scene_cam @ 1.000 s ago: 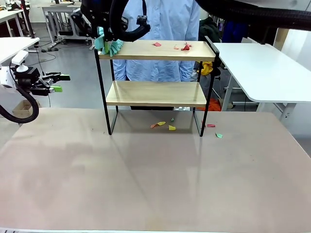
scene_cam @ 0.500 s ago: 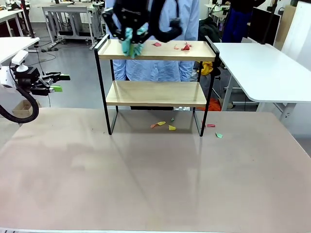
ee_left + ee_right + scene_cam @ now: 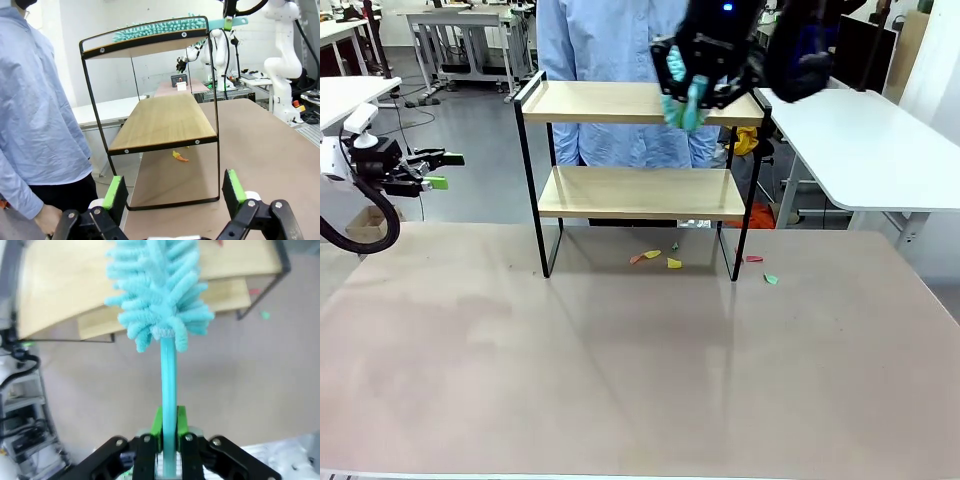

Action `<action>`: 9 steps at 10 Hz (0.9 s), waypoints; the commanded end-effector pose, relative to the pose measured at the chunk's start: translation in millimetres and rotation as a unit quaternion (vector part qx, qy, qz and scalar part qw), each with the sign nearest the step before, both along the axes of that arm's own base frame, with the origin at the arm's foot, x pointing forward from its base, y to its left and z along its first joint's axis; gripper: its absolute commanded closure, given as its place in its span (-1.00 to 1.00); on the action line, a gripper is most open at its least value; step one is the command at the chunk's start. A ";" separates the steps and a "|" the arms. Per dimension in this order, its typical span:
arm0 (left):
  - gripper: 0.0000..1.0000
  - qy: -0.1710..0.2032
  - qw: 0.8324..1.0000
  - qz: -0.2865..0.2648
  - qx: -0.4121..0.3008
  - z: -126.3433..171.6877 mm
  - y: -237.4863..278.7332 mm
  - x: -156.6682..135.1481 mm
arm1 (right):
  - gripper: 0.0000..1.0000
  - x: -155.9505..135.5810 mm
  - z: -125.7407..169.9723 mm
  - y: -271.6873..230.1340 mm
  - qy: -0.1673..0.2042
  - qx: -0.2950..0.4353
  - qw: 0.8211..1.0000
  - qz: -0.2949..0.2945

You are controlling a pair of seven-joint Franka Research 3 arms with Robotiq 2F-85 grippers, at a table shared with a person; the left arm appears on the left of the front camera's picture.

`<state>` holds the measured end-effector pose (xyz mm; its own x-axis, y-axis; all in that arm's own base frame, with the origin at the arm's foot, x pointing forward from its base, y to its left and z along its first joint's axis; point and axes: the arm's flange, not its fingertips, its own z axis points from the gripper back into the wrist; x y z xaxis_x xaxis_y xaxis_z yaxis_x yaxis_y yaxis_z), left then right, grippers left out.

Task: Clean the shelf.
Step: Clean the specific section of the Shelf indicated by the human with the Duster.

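- The shelf (image 3: 620,192) stands at the upper middle of the front view, on the far part of the surface (image 3: 620,380), with a person (image 3: 610,40) in a light blue shirt right behind it.
- The right tool (image 3: 168,424) is clamped on the thin handle of a teal fluffy duster (image 3: 160,290). In the front view the duster head sits at the right end of the top board (image 3: 600,102).
- The left tool (image 3: 442,171) hangs at the left edge of the front view, well apart from the shelf. Its green-padded jaws stand wide apart with nothing between them.
- Done, as I judge it: the top board looks bare along all the length that shows to the left of the duster. The lower board (image 3: 165,120) looks bare too.
- Not settled: the right end of the top board is hidden behind the duster and the arm. A small red fleck at the top edge of the right wrist view may be a scrap on that board (too cut off to be sure).
- Coloured paper scraps (image 3: 660,258) lie on the surface under the shelf, and two more lie just beside its right foot.
- Left to do, by my reading: finish the right end of the top board, then check the lower one. The task is probably past its middle, though whether the scraps on the surface count is unclear.
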<state>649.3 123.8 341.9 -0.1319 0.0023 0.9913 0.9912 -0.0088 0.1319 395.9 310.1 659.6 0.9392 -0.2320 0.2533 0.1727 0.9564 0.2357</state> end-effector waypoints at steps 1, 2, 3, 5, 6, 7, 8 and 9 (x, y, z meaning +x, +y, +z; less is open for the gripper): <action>-1.00 -0.004 1.000 -0.003 0.004 2.1 -0.2 -2.0 | 0.74 -13.3 -8.7 -48.3 -0.003 0.013 1.000 -0.003; -1.00 -0.004 1.000 -0.003 0.004 2.1 -0.2 -2.0 | 0.74 -19.1 -5.0 -65.1 -0.006 0.005 1.000 -0.012; -1.00 -0.004 1.000 -0.003 0.004 2.1 -0.2 -2.0 | 0.74 -27.1 0.8 -77.2 -0.017 0.000 1.000 -0.012; -1.00 -0.004 1.000 -0.003 0.004 2.1 -0.2 -2.0 | 0.74 -39.0 14.4 -88.7 -0.057 -0.018 0.998 0.013; -1.00 -0.004 1.000 -0.003 0.004 2.1 -0.2 -2.0 | 0.74 -40.3 24.1 -73.5 -0.071 0.006 0.997 0.022; -1.00 -0.004 1.000 -0.003 0.004 2.1 -0.2 -2.0 | 0.74 -30.8 15.0 -80.9 -0.034 -0.018 0.999 -0.014; -1.00 -0.004 1.000 -0.003 0.004 2.1 -0.2 -2.0 | 0.74 -30.8 15.0 -80.9 -0.034 -0.018 0.999 -0.014; -1.00 -0.004 1.000 -0.003 0.004 2.1 -0.2 -2.0 | 0.74 -30.8 15.0 -80.9 -0.034 -0.018 0.999 -0.014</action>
<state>649.3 123.6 341.9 -0.1319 0.0023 0.9913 0.9912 -0.0091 0.1319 362.3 231.8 675.9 0.9123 -0.2284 0.3399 0.1655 0.9649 0.2041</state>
